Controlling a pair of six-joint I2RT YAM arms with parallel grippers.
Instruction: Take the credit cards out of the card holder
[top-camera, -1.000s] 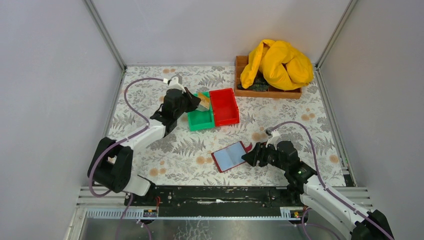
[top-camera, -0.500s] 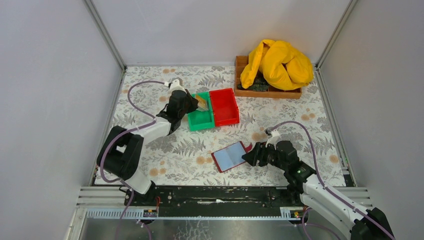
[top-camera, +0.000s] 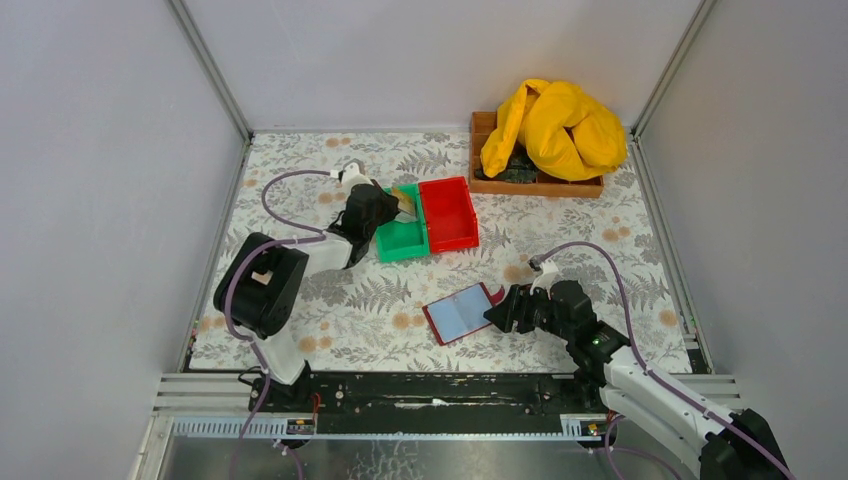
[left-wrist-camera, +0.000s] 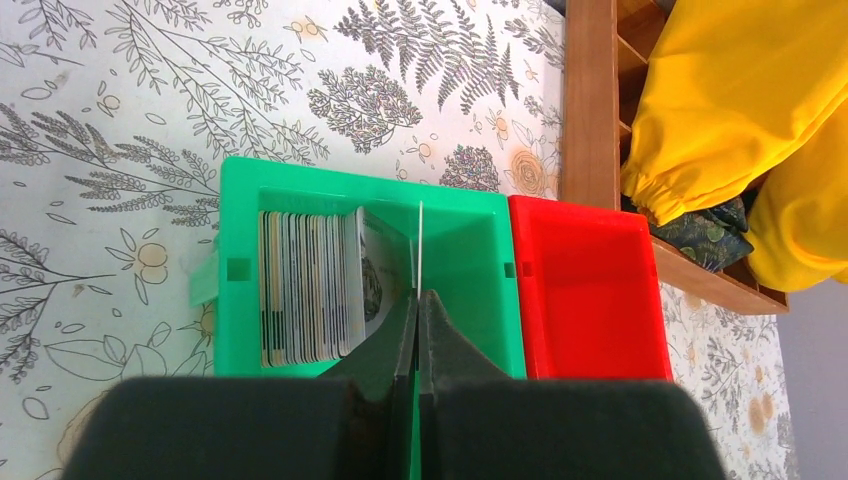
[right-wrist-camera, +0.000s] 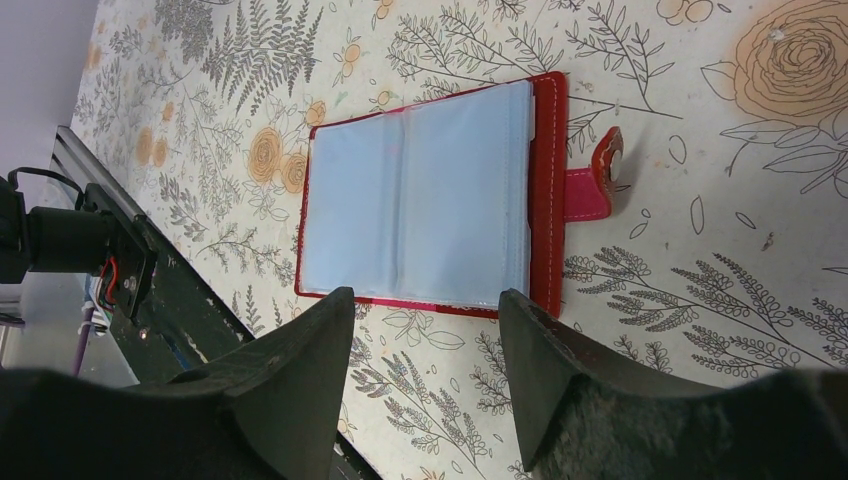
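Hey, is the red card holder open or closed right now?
Open. The card holder lies spread flat, pale inside facing up, its snap tab unfastened and sticking out sideways.

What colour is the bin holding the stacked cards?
Green; the bin shows best in the left wrist view.

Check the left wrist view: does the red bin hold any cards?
No, the red bin shows only its bare red floor, while the cards stand stacked in the green bin beside it.
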